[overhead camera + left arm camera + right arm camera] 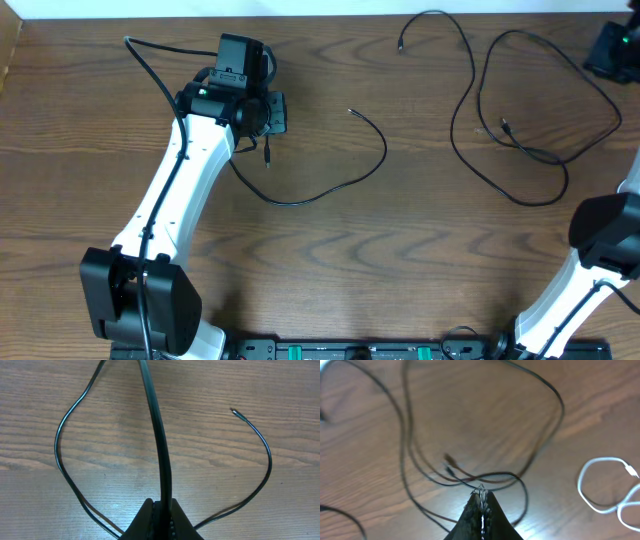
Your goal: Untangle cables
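Black cable point(161, 450) — clamped in left tool point(161, 504) | white cable point(580, 480) apart

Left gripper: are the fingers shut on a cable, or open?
Shut. In the left wrist view the fingers of the left gripper close on a black cable, which emerges from between them.

A broad strip of bare table point(380, 280) lay open along the near edge, between the left arm point(185, 190) and the right arm point(600, 235). A narrower lane ran up the middle, between the curved black cable point(384, 150) and the looped black cables point(453, 125) on the right. Those loops crossed one another, leaving a wide bare patch inside. The right wrist view showed a white cable point(602, 459) coiled beside them, blocking that side.
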### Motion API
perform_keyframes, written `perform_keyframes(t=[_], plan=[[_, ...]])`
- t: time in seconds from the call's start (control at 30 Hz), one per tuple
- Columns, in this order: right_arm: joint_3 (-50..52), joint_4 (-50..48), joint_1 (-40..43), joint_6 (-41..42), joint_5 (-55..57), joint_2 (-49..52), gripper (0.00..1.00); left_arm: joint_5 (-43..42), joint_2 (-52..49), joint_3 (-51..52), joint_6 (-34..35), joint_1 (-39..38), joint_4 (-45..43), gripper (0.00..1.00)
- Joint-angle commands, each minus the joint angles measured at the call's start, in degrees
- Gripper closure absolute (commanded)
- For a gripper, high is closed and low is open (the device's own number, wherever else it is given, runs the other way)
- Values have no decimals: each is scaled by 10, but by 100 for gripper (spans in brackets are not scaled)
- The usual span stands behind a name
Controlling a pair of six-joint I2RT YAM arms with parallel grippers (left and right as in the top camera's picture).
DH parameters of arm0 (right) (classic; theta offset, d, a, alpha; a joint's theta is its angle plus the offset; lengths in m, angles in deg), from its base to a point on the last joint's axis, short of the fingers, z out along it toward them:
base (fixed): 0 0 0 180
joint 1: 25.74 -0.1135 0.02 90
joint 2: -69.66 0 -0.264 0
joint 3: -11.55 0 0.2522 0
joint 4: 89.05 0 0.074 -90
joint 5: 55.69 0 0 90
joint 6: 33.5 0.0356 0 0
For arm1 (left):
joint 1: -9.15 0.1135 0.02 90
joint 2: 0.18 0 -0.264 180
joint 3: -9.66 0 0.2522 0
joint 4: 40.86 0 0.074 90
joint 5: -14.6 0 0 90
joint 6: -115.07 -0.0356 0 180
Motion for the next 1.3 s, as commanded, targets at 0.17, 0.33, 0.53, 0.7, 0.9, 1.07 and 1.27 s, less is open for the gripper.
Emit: perform_keyframes(t=[0.17,0.33,0.53,0.7,0.9,1.07,1.27], plan=[[41,-8,-45,-126,-84,9,81,3,2,2,7,1,-7,93],[90,-40,-101,-170,-81,9,46,3,2,2,7,1,-7,92],[181,-123,-165,-172,3,9,29,3,2,2,8,1,-7,92],[272,-229,-202,-168,52,9,25,3,2,2,8,1,-7,92],[364,-319,-219,-168,52,9,23,1,2,2,10,1,-6,92],[430,-386,-220,-169,52,9,23,1,1,2,25,-1,-7,92],[484,-455,-226,-168,64,9,25,1,-4,2,25,-1,-6,92]])
